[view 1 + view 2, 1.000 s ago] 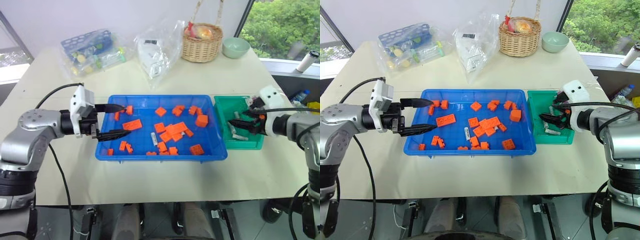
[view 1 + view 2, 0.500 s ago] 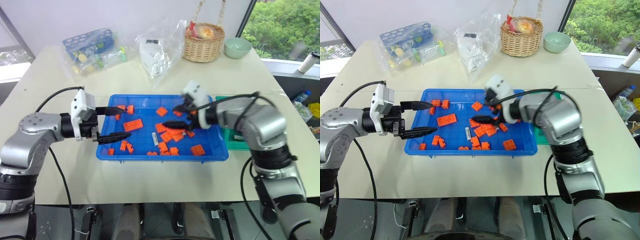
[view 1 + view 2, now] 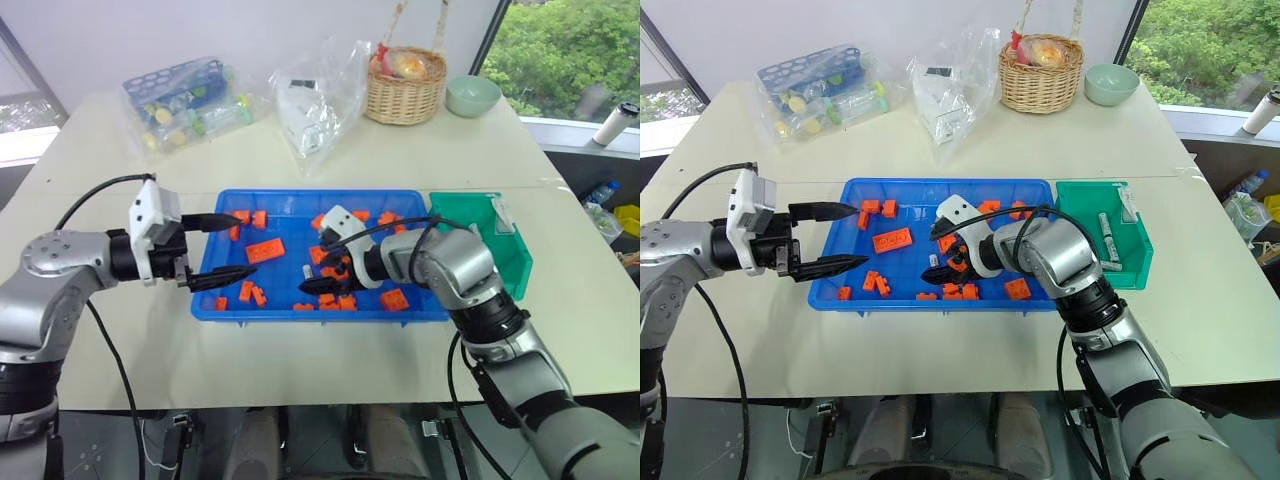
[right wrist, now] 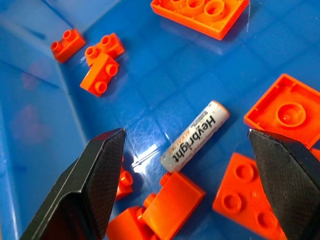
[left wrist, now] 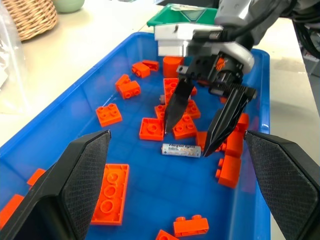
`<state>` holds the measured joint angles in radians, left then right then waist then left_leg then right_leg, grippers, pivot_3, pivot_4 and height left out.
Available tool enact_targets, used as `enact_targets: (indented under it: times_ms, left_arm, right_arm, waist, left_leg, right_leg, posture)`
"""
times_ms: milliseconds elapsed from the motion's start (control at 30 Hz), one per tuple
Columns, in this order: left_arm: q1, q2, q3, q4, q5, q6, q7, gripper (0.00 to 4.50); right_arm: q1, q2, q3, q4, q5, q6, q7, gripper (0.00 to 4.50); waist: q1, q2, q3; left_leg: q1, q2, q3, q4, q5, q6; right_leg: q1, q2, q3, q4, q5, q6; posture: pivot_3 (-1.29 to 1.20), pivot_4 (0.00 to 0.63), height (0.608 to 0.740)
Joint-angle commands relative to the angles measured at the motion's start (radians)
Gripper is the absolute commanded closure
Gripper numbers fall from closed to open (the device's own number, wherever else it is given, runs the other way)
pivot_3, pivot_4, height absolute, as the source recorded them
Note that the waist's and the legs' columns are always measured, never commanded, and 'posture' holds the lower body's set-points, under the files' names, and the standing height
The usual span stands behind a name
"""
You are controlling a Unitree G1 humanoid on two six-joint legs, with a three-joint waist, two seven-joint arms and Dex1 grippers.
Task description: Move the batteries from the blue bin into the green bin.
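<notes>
Your small silver-grey cylindrical battery [image 4: 195, 136] lies flat among orange bricks [image 4: 198, 13] on the shallow bright-blue plastic bin's [image 3: 228, 307] floor, long axis crossing between your right pincer's [image 5: 196, 127] wide-spread fingers.

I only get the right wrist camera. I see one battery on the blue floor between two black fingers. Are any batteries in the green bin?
Observer: Yes, the green bin has a few batteries lying inside.
Operator: Where is the other hand?
Observer: The left hand is open and holds nothing, at the left end of the blue bin.
Operator: Are more batteries hiding in the blue one?
Observer: I see that one battery, under the open right hand, and what looks like the grey end of another among the bricks. The rest looks like orange bricks.
</notes>
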<state>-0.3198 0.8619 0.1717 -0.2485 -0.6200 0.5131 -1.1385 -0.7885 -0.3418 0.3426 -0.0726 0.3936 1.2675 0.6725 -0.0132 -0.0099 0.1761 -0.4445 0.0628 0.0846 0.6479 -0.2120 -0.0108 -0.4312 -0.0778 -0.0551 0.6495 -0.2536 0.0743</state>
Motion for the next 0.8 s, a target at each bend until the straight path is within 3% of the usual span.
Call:
enact_targets:
  times_ms: [33,133,233,433,467,600,800]
  left_arm:
    - [-0.016,0.015,0.024,-0.021,-0.009,-0.005,0.004,0.0]
    - [-0.022,0.013,0.021,-0.019,-0.008,-0.006,0.005,0.0]
    - [-0.035,0.016,0.018,-0.007,-0.006,-0.008,-0.002,0.0]
    - [-0.06,0.018,0.012,0.016,0.001,-0.011,-0.014,0.0]
    - [-0.065,0.017,0.008,0.02,0.002,-0.01,-0.016,0.0]
    - [-0.083,0.012,-0.005,0.038,0.008,-0.015,-0.027,0.0]
    - [-0.103,-0.007,-0.03,0.06,0.015,-0.02,-0.034,0.0]
  right_arm:
    - [-0.017,0.016,0.06,0.04,-0.03,-0.055,0.003,0.49]
    - [-0.018,0.029,0.092,0.077,-0.056,-0.099,0.003,0.49]
    - [-0.013,0.03,0.114,0.083,-0.067,-0.122,0.013,1.27]
    - [-0.012,0.026,0.107,0.072,-0.075,-0.136,0.021,4.27]
    - [-0.016,0.025,0.1,0.063,-0.073,-0.135,0.023,4.44]
    - [-0.045,0.028,0.031,0.017,-0.033,-0.102,0.03,4.44]
    - [-0.161,-0.003,-0.35,-0.039,0.108,0.063,-0.018,4.44]
  waist:
    - [-0.001,0.0,0.0]
    - [-0.001,-0.001,-0.001]
    - [-0.001,-0.001,-0.001]
    - [-0.001,-0.001,-0.001]
    - [-0.001,-0.001,-0.001]
    - [0.0,-0.001,-0.001]
    - [0.003,0.0,0.0]
  left_leg:
    - [0.0,0.0,0.0,0.0,0.0,0.0]
    - [0.0,0.0,0.0,0.0,0.0,0.0]
    - [0.001,0.0,0.0,0.0,0.0,0.0]
    - [0.001,0.0,0.0,0.0,0.0,0.0]
    - [0.001,0.0,0.0,0.0,0.0,0.0]
    - [0.001,0.0,0.0,0.0,0.0,0.0]
    - [0.0,0.0,0.0,0.0,0.0,0.0]
  right_leg:
    - [0.0,0.0,0.0,0.0,0.0,0.0]
    - [0.0,0.0,0.0,0.0,0.0,0.0]
    - [0.001,0.0,0.0,0.0,0.0,0.0]
    - [0.001,0.0,0.0,0.0,0.0,0.0]
    - [0.001,0.0,0.0,0.0,0.0,0.0]
    - [0.001,0.0,0.0,0.0,0.0,0.0]
    - [0.0,0.0,0.0,0.0,0.0,0.0]
  posture:
    - [0.0,0.15,0.736]
    - [0.0,0.15,0.736]
    - [0.0,0.15,0.736]
    - [0.0,0.15,0.736]
    - [0.0,0.15,0.736]
    - [0.0,0.15,0.736]
    - [0.0,0.15,0.736]
